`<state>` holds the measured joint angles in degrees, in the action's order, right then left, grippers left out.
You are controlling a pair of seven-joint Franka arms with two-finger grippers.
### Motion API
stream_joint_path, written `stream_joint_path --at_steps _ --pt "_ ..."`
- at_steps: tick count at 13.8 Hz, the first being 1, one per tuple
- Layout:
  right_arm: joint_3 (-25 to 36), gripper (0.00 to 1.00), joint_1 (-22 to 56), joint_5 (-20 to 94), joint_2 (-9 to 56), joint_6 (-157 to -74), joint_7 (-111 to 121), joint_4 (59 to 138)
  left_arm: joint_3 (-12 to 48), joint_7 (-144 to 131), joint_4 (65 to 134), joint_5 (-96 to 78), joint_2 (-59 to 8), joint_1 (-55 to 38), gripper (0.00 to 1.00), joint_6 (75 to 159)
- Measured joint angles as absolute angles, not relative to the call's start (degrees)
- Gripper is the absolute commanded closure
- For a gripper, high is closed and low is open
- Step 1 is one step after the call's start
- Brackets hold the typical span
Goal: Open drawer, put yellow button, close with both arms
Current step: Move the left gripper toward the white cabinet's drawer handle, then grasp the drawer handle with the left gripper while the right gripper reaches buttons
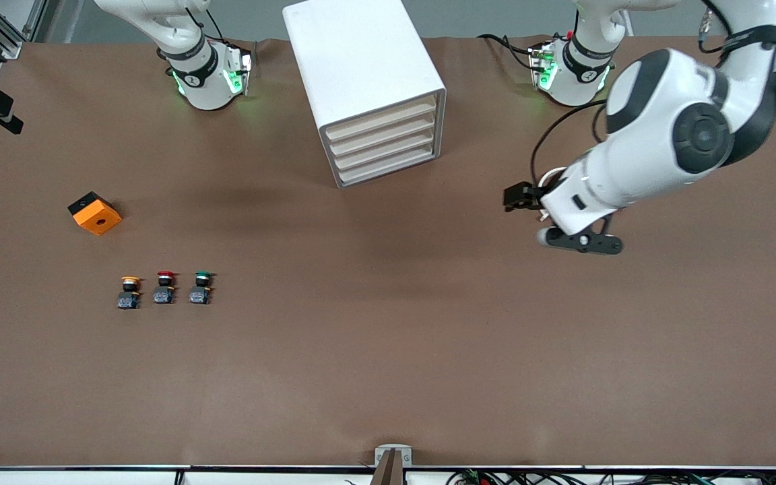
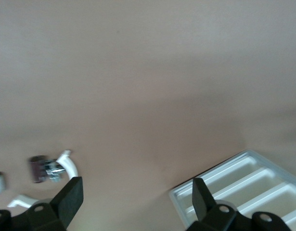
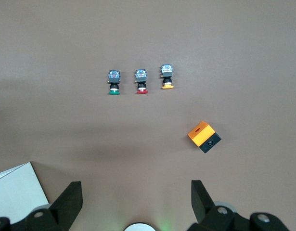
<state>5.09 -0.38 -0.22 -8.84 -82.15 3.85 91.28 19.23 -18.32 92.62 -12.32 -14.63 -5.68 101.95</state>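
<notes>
The white cabinet (image 1: 361, 60) stands near the robots' bases, and its uppermost drawer (image 1: 381, 121) is shut like the three below it. The yellow button (image 1: 130, 291) lies on its side toward the right arm's end of the table, at the end of a row of three; the right wrist view also shows this yellow button (image 3: 167, 77). My left gripper (image 1: 512, 199) hangs open and empty over bare table, off the cabinet's front toward the left arm's end. In the left wrist view the left gripper (image 2: 136, 196) has the drawer fronts (image 2: 244, 185) beside one finger. My right gripper (image 3: 135, 197) is open and empty high above the table, at the edge of the front view.
A red-capped button (image 1: 165, 287) and a green-capped button (image 1: 201, 287) lie beside the yellow one. An orange cube with a hole (image 1: 95, 213) lies farther from the front camera than the row. The brown table (image 1: 388, 350) stretches wide toward the front camera.
</notes>
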Motion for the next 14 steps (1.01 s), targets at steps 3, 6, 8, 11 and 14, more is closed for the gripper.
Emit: stream_joint_path --at_steps 3,6,8,11,14 --pt "5.1 0.00 -0.4 -0.2 -8.8 -82.1 3.8 91.3 19.3 -26.6 92.7 -16.5 -18.0 -8.9 0.00 107.0" --pt "5.2 0.00 -0.4 -0.2 -8.8 -82.2 3.8 91.3 19.3 -41.6 92.4 -17.5 -21.0 -12.0 0.00 109.5" --pt "5.2 0.00 -0.4 -0.2 -8.8 -82.3 3.8 91.2 19.4 -54.5 91.2 -17.5 -23.2 -15.2 0.00 110.1" --pt "5.4 0.00 -0.5 0.0 -7.8 -82.2 3.6 91.5 19.4 -75.0 89.4 -17.5 -26.6 -18.5 0.00 110.3" --pt "5.6 0.00 -0.6 0.0 -3.7 -83.6 3.7 91.9 19.4 -96.3 88.9 -17.5 -29.2 -21.0 0.00 110.3"
